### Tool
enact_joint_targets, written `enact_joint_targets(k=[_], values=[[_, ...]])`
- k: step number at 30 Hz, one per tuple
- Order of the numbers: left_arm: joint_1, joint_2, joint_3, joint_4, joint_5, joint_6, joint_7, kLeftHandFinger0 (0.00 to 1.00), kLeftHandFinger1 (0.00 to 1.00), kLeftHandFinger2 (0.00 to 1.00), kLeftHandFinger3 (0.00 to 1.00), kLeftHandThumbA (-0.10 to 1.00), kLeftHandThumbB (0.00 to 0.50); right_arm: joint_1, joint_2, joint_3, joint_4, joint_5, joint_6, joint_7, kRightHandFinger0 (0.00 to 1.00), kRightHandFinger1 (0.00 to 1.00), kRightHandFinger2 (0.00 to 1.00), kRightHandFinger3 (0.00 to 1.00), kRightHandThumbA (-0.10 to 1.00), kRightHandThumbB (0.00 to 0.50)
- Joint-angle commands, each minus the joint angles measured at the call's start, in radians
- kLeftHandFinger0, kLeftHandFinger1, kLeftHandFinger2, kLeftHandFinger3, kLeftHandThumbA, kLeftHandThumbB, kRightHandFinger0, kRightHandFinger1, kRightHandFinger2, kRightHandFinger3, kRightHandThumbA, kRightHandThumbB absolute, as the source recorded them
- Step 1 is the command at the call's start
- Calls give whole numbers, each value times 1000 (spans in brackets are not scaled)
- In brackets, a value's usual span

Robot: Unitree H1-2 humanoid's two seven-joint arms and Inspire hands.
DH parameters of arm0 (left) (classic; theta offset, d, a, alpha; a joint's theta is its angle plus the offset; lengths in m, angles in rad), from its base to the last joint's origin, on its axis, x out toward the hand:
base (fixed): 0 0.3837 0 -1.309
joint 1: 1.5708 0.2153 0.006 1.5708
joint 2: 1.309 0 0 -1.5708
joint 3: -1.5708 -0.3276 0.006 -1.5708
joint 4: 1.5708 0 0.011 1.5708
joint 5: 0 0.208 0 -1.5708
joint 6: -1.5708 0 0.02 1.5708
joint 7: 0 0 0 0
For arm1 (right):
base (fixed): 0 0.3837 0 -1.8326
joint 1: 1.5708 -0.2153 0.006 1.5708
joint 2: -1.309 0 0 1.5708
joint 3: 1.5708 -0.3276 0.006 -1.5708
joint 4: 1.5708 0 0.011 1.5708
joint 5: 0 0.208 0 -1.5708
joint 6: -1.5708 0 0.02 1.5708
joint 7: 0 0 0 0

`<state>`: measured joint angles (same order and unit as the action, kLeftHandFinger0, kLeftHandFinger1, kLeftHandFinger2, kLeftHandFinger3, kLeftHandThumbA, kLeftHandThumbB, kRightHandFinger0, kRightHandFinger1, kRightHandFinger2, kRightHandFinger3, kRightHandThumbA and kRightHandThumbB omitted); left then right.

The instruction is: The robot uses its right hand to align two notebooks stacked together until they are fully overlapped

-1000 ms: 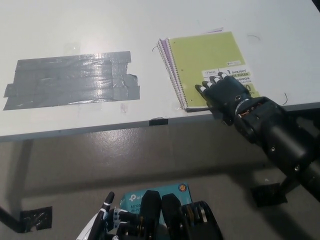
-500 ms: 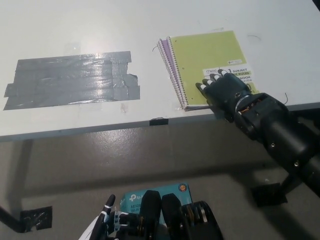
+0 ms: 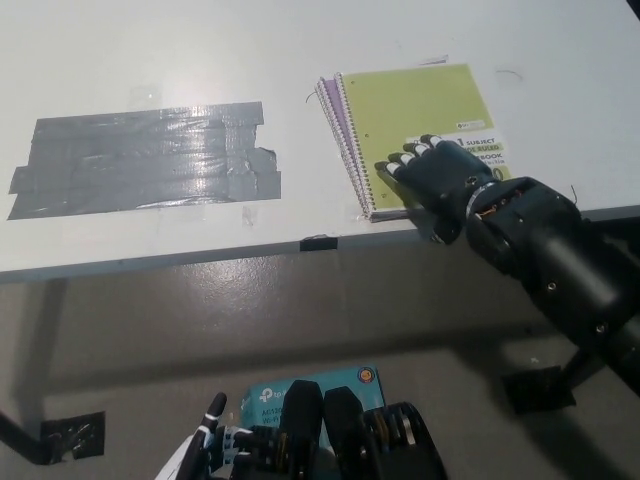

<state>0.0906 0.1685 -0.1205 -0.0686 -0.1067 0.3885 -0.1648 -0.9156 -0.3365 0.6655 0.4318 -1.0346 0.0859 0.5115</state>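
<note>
Light is even and fairly bright from overhead, I read the white table (image 3: 150, 50) as slightly washed out toward the top edge. Strongest glare sits on the grey tape patch (image 3: 145, 160), a pale sheen across its wrinkled middle. The green notebook (image 3: 410, 110) cover shows flat colour, no hot spots; its small label print is too soft for me to read. My right hand (image 3: 440, 180) is dark and loses detail in its own black, with only pale fingertip highlights. Floor below the table edge is dimmer, with a soft broad shadow. Overall sharpness is moderate, mild softness toward the corners, no obvious motion blur
</note>
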Motion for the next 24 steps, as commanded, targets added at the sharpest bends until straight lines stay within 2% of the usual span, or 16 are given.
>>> enact_joint_targets(k=[1,3,7,8,11,12,13,14,15,16,17,18,20,22,24], values=[[14,15,1,-16,11,-34,-18,346,666,678,516,1000,500,-27,-28,-30,-51,21,-10,24,1000,1000,1000,1000,887,500],[13,15,7,-21,8,-10,-15,351,668,667,494,1000,500,-34,-33,-39,-61,24,-11,30,1000,1000,1000,1000,871,500],[17,20,4,-16,11,-41,-21,342,666,664,476,1000,500,-45,-57,-42,-91,4,-12,53,1000,1000,1000,1000,875,500],[18,19,4,-17,12,-37,-19,348,669,669,478,1000,500,-47,-61,-50,-103,13,-5,72,1000,1000,1000,1000,852,500],[20,19,5,-22,7,-28,-21,357,671,665,473,1000,500,-57,-67,-72,-109,34,18,125,1000,1000,1000,1000,694,500],[20,19,5,-22,7,-28,-22,355,669,666,473,1000,500,-57,-66,-76,-110,33,18,131,1000,1000,1000,1000,689,500],[19,19,6,-14,6,-41,-23,334,639,641,464,1000,500,-60,-63,-113,-107,84,31,144,1000,1000,1000,1000,577,442],[19,17,7,-15,6,-38,-21,327,630,637,450,1000,500,-60,-60,-130,-108,103,40,148,1000,1000,1000,1000,507,406],[19,14,9,-17,6,-30,-17,327,634,651,448,1000,500,-60,-51,-169,-114,143,69,161,1000,1000,1000,1000,509,375],[21,11,7,-18,5,-30,-17,327,635,653,447,1000,500,-58,-50,-182,-121,148,75,172,1000,1000,1000,1000,509,373],[21,11,5,-15,7,-32,-17,329,635,651,446,1000,500,-56,-39,-216,-124,173,103,176,1000,1000,1000,1000,483,348],[19,9,7,-16,5,-25,-17,355,662,678,451,1000,500,-64,-35,-247,-119,205,103,176,1000,1000,1000,1000,474,284],[18,11,4,-16,10,-28,-15,358,663,676,452,1000,500,-68,-18,-288,-105,230,120,164,1000,1000,1000,1000,442,268],[15,7,2,-8,14,-36,-13,349,645,640,436,1000,500,-60,10,-351,-63,255,113,59,1000,1000,1000,1000,464,291],[15,2,-3,-8,15,-41,-14,336,630,629,430,1000,500,-51,19,-378,-56,251,112,16,1000,1000,1000,1000,479,282]])
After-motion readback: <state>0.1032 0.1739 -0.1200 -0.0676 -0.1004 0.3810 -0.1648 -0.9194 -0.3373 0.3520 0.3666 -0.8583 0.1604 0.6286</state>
